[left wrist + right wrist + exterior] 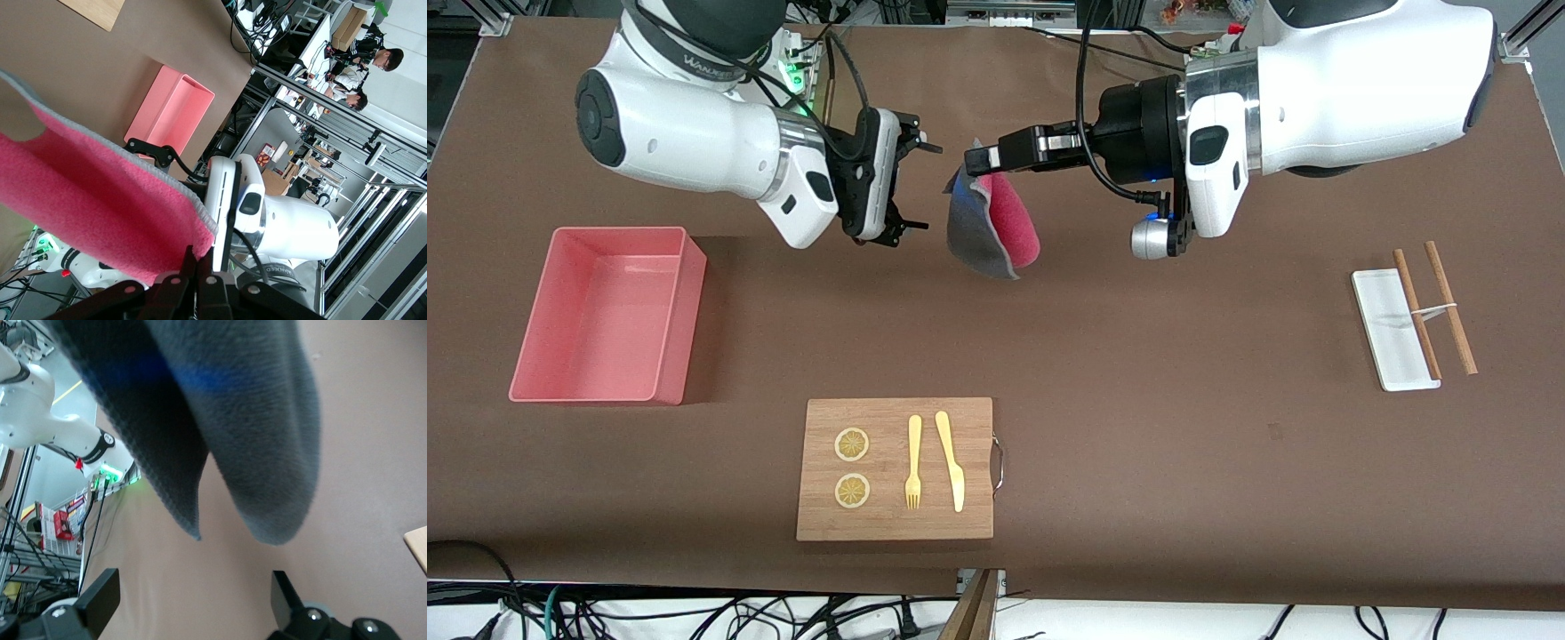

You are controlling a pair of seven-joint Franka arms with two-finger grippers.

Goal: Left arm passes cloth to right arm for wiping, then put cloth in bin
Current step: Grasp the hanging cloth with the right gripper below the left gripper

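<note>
Pink and grey, the cloth (994, 224) hangs in the front view from the left gripper (974, 160), clamped on its top edge above bare table, while the right gripper (911, 185) faces it just beside, fingers spread and empty, and the pink bin (605, 316) sits at the right arm's end. Left wrist view: the cloth's pink face (93, 200) fills the foreground before the right gripper (150, 148). Right wrist view: the grey face (220, 407) dangles above open fingers (100, 593), so I judge the handover imminent, with wiping and binning still to come.

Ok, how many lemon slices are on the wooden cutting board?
2: both round yellow lemon slices lie on the wooden cutting board, one farther from the front camera, the other just nearer. None looks hidden.
</note>
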